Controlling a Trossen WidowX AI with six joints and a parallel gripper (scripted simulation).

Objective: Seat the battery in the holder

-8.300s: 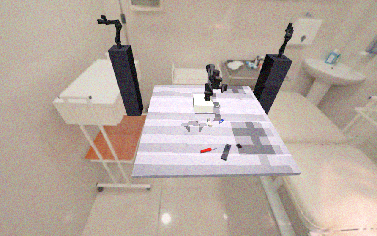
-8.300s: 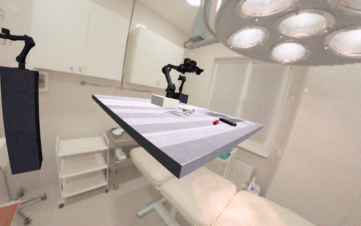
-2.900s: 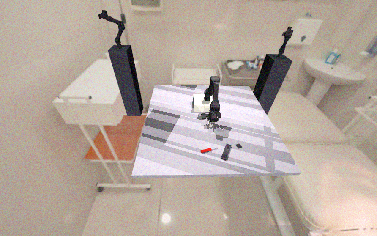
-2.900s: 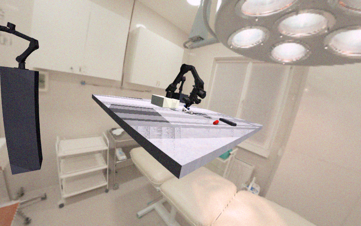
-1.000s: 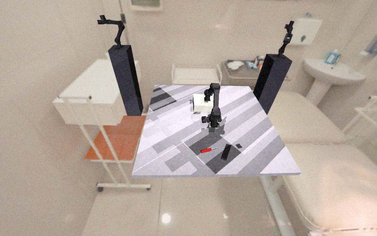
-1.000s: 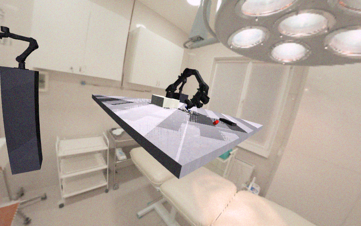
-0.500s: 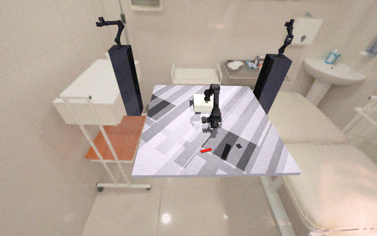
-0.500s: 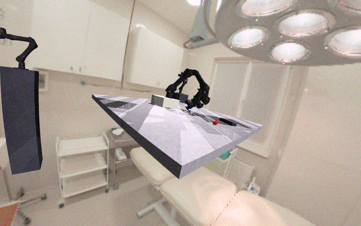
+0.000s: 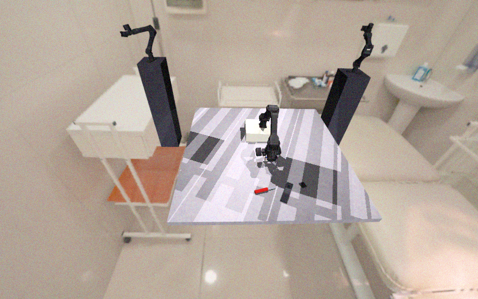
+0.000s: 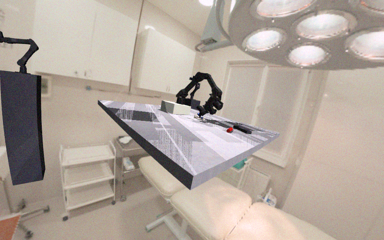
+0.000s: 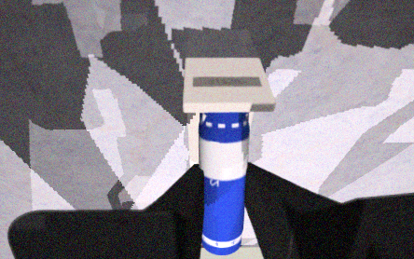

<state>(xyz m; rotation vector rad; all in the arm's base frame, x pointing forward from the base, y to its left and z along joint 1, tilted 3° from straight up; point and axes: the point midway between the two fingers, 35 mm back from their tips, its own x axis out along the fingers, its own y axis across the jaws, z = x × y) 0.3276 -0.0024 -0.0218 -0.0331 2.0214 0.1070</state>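
In the wrist view the black parallel-jaw gripper (image 11: 224, 219) is closed most of the way on the blue-and-white cylindrical battery (image 11: 223, 182), its two dark fingers pressing the lower blue part from either side. The battery lies lengthwise along the cream plastic holder (image 11: 227, 88), its far end with the dashed white ring tucked just below the holder's flat top block; whether it touches the spring cannot be told. In the top view, a red-handled screwdriver (image 9: 262, 190) and a flat black bar (image 9: 286, 192) lie well apart from the gripper on the grey patterned table (image 9: 211, 197).
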